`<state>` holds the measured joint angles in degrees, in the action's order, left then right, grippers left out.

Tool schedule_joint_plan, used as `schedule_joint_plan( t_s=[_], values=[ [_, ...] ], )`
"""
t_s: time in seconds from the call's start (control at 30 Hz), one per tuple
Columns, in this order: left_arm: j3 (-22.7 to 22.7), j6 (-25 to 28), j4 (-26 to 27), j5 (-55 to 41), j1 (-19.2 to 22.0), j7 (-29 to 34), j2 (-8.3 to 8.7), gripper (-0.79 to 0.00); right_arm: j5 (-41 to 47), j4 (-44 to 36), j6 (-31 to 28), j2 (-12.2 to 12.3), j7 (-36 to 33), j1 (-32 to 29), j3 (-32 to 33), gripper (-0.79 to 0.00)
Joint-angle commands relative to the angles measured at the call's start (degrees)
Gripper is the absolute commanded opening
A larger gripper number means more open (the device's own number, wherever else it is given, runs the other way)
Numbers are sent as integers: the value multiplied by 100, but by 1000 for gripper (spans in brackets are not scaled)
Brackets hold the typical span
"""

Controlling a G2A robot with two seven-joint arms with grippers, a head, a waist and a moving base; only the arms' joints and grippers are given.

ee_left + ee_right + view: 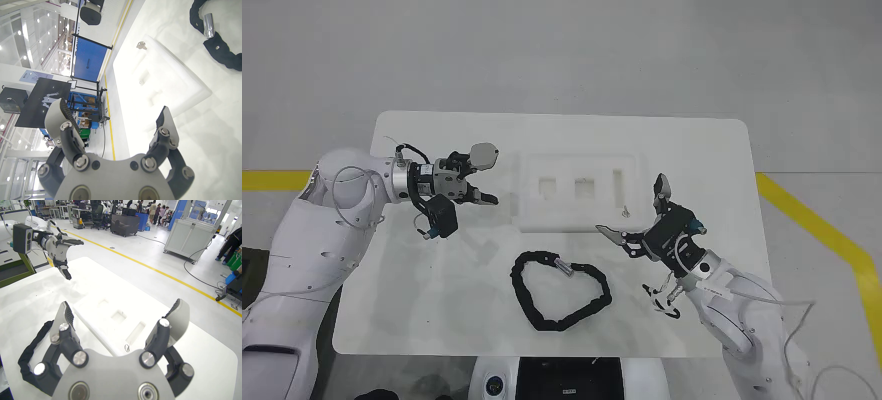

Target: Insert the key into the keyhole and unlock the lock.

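The left pincer [485,177] hangs released and empty over the surface [422,310], just off the left edge of the white foam tray [542,215]. The right pincer [633,208], spread wide and grasping nothing, is above the tray's front right corner. There the key [623,211] lies near the tray's edge, beside a narrow slot. The black chain lock [560,290] lies looped in front of the tray, its metal cylinder [564,266] toward the tray. It sits well in from the surface's front edge, with room on either side.

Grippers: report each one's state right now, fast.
Left gripper: open, holding nothing.
Right gripper: open, holding nothing.
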<state>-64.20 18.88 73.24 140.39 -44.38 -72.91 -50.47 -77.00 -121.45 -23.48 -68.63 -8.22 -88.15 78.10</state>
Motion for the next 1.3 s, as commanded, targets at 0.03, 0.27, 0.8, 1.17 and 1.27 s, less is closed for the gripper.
schedule_joint_plan(
  t_s=[0.03,0.27,0.8,1.17,1.27],
  values=[
    [0,0,0,0,0,0,0,0,0,0,0,0,0,0,0,0],
    [0,0,0,0,0,0,0,-1,0,0,0,0,0,0,0,-1],
    [0,0,0,0,0,0,0,0,0,0,0,0,0,0,0,0],
    [0,0,0,0,0,0,0,0,987,-237,397,-45,-2572,463,-406,0],
    [0,0,0,0,0,0,0,0,1980,-221,918,-81,-3639,759,-476,0]
  ],
)
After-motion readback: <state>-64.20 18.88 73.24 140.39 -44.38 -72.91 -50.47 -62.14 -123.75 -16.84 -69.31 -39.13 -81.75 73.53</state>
